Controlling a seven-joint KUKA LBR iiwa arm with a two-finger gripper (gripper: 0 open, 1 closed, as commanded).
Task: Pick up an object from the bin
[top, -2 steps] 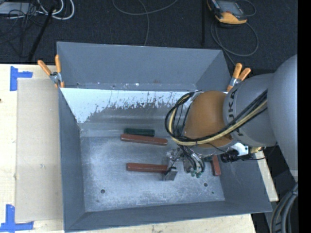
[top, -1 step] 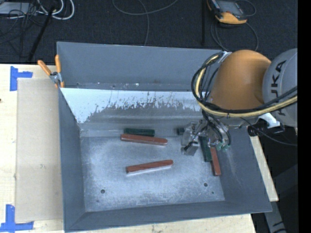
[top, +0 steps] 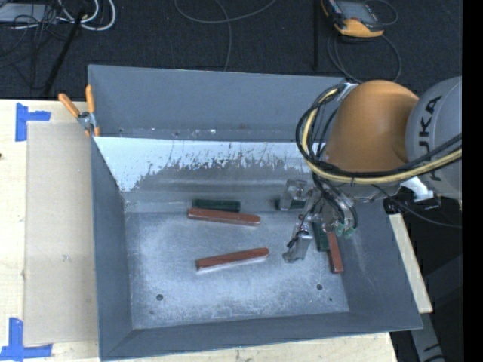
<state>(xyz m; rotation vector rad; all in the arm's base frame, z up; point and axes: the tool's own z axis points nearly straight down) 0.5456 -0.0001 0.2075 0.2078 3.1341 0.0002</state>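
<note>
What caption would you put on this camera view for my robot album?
Gripper low in the grey bin, next to a reddish-brown stick by the right wall.

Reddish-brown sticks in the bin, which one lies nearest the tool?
The steeply angled stick at the right of the bin, just beside the tool. The upper stick and lower stick lie nearly level mid-bin, further left.

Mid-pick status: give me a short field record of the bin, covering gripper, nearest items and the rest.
gripper: over the floor of the bin, right of centre
nearest: right stick, reddish-brown, and dark green piece, both just to its view-right
middle: middle stick, reddish-brown, lying apart
rear: rear stick, reddish-brown, with dark green bar close behind
held: cannot tell
</note>
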